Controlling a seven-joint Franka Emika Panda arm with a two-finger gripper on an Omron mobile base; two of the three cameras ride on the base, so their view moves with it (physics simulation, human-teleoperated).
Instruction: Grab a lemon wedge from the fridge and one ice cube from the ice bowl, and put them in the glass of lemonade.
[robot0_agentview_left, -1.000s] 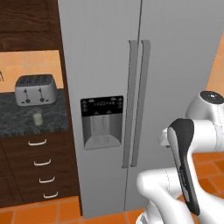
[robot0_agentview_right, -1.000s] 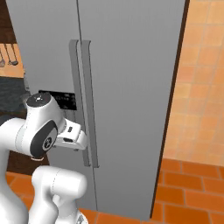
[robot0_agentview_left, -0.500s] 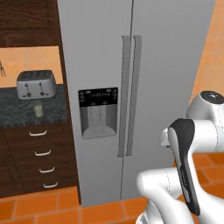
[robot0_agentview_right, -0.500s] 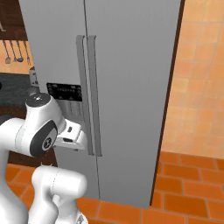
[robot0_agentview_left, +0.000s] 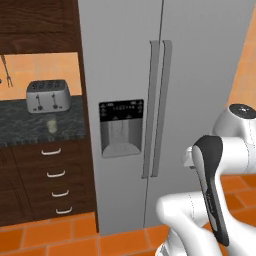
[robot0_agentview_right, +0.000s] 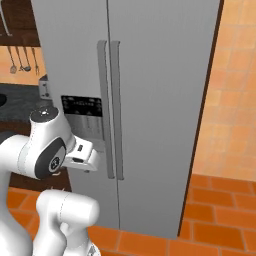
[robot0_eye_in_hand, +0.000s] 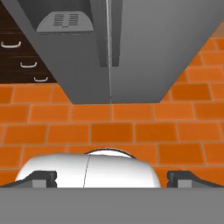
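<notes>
Toaster sits on the dark bench left of the fridge, and just in front of it you have the glass of lemonade, small and pale, waiting for its two additions. Below the bench, still left of the fridge, runs a stack of drawers. Both fridge doors are closed; the black dispenser panel is in the left door and the two long handles meet at the centre seam. Your tool hangs with its tips spread wide and nothing between them, looking down at the orange floor tiles in front of the fridge's foot. You are at the very first step, I judge: getting the lemon wedge. Next you need to raise the tool to a handle, close on it and swing that door open.
</notes>
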